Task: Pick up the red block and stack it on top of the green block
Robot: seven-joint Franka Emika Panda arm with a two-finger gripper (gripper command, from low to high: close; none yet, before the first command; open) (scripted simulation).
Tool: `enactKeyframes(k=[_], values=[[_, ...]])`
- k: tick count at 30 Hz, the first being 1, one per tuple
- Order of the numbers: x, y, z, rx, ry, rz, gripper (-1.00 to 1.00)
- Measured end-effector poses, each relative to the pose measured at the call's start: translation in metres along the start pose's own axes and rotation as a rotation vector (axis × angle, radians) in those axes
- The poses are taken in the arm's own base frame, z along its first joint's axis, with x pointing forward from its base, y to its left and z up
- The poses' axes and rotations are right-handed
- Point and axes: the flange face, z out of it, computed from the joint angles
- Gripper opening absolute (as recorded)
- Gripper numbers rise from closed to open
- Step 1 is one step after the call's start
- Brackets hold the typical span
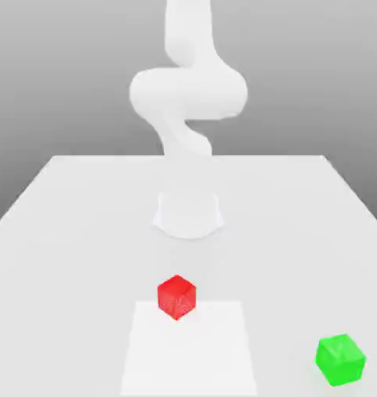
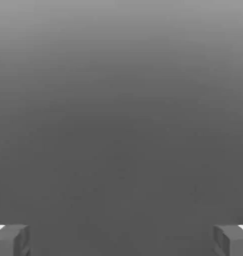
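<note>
The red block [image 1: 177,297] has smooth, plastic-looking faces with a faint sheen and mottled lighter patches. At about four o'clock from it, the green block [image 1: 340,360] looks like the same smooth plastic, bright with pale blotches on top. The bench [image 1: 60,233] is plain matt white, without grain or texture; a slightly lighter smooth square patch [image 1: 188,349] lies on it under the red block. The arm [image 1: 188,93] looks like smooth, softly shaded white plastic. The end effector [image 2: 121,240] shows matt grey fingers [image 2: 13,241], set wide apart, with white edges.
</note>
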Motion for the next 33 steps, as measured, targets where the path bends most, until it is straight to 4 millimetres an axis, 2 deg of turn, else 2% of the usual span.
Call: enactKeyframes(k=[3,7,11,15,17,19,30,31,33], values=[[-0.011,0.029,0.073,-0.086,-0.07,0.118,0.0],[-0.041,0.076,0.158,-0.213,-0.144,0.262,0.0],[-0.086,0.134,0.227,-0.36,-0.2,0.4,0.0],[-0.148,0.206,0.279,-0.539,-0.234,0.542,0.0],[-0.185,0.249,0.298,-0.643,-0.241,0.618,0.0],[-0.201,0.268,0.308,-0.68,-0.245,0.646,0.0],[-0.229,0.302,0.35,-0.693,-0.245,0.657,0.0],[-0.231,0.304,0.353,-0.695,-0.244,0.657,-1.0],[-0.231,0.304,0.353,-0.694,-0.244,0.657,-1.0]])
